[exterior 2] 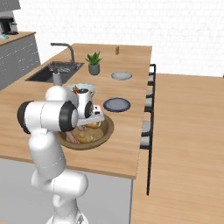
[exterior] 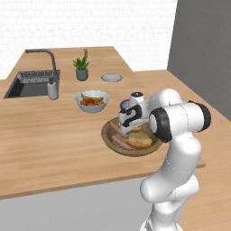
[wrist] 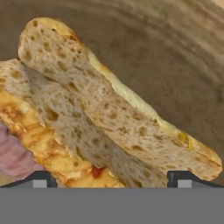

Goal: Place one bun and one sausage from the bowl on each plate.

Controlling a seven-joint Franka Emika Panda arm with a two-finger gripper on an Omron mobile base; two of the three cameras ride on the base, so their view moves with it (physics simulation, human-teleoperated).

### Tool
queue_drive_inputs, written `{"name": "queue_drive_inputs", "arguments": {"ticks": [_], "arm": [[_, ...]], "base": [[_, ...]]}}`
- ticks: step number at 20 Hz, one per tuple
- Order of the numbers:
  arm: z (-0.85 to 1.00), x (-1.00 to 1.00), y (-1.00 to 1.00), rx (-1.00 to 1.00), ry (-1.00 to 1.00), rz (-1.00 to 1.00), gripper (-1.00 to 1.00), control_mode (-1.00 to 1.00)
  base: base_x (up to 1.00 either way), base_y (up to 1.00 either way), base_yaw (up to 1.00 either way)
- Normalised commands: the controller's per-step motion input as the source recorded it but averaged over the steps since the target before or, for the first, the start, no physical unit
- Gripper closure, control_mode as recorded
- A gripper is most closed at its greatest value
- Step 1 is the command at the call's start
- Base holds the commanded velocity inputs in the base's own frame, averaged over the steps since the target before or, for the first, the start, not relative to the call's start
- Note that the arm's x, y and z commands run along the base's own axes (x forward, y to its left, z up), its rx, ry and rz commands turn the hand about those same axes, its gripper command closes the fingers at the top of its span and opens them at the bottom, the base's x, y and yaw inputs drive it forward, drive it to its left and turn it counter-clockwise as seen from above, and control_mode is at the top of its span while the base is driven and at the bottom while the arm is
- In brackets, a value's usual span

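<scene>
Your gripper (wrist: 109, 178) sits wide open, holding nothing, low over the wooden bowl (exterior: 108, 140) at centre of the left base view. In the hand view its two fingertips (wrist: 40, 179) straddle a bun (wrist: 109, 118) that runs from upper left to lower right, with a pink sausage (wrist: 13, 157) at the left edge. The blue-rimmed plate (exterior 2: 117, 104) is just past the bowl, centre of the right base view. The pale grey plate (exterior 2: 121, 75) is further up, beside the potted plant (exterior 2: 93, 62).
</scene>
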Motion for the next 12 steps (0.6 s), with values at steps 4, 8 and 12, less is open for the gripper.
{"name": "queue_drive_inputs", "arguments": {"ticks": [4, 8, 12], "arm": [[0.0, 0.0, 0.0, 0.0, 0.0, 0.0, 1.0, -1.0], [0.0, 0.0, 0.0, 0.0, 0.0, 0.0, 1.0, -1.0], [0.0, 0.0, 0.0, 0.0, 0.0, 0.0, 1.0, -1.0]], "base": [[0.0, 0.0, 0.0], [0.0, 0.0, 0.0], [0.0, 0.0, 0.0]]}}
